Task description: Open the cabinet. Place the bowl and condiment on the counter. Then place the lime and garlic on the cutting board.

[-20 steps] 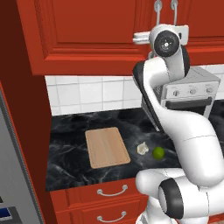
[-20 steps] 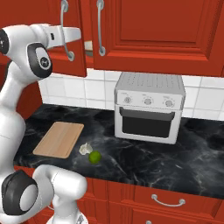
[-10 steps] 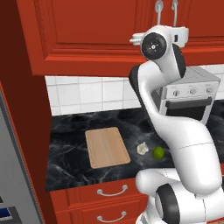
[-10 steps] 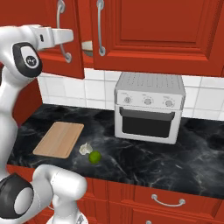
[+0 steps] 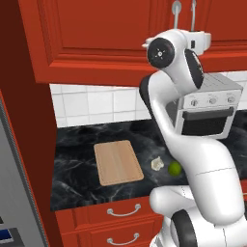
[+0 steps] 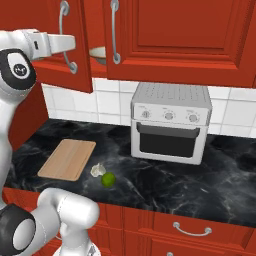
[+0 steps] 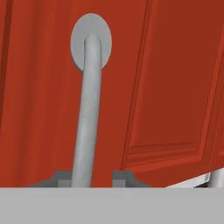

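The cabinet's left door stands partly swung out, and its curved silver handle runs between my gripper's fingers. In the hand view the handle passes between the two tips of the gripper, with a gap on the right side, so the jaws are open around it. Through the opening shows the rim of the cream bowl on the shelf. The condiment is hidden. On the black counter lie the garlic and the lime, just right of the cutting board.
A silver toaster oven stands on the counter below the shut right door. Red drawers run under the counter. A tall red side panel bounds the counter on the left.
The left door has swung further out with my hand, baring the bowl's rim. The fingers have loosened around the handle.
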Robot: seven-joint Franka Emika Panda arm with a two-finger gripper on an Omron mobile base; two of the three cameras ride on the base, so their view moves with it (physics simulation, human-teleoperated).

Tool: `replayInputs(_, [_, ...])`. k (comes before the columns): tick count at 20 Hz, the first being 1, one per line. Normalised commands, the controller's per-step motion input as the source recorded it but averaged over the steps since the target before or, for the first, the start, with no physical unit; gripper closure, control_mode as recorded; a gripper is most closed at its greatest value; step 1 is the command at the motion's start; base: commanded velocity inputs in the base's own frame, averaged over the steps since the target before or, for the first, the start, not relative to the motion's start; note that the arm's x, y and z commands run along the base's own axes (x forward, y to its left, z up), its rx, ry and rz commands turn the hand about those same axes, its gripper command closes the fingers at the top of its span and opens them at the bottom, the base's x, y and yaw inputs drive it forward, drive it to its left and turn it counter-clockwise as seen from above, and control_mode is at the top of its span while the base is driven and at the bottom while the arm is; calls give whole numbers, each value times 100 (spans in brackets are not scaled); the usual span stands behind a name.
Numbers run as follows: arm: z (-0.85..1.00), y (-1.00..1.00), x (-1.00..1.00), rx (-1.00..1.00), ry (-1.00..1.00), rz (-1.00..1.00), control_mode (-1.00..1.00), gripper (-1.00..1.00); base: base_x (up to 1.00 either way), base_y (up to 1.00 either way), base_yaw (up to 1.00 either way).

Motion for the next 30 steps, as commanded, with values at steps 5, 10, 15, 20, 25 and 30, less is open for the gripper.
replayInputs(5, [37,-1,-62,2,0,-7,-100,100,0,0,0])
replayInputs(10, [36,0,-64,3,0,-6,-100,100,0,0,0])
replayInputs(15, [23,0,-64,3,0,-3,-100,100,0,0,0])
replayInputs(20, [21,0,-64,4,0,-1,-100,100,0,0,0])
replayInputs(25, [20,0,-63,3,-2,0,-100,100,0,0,0])
replayInputs(30, [23,0,-62,2,-3,0,-100,100,0,0,0])
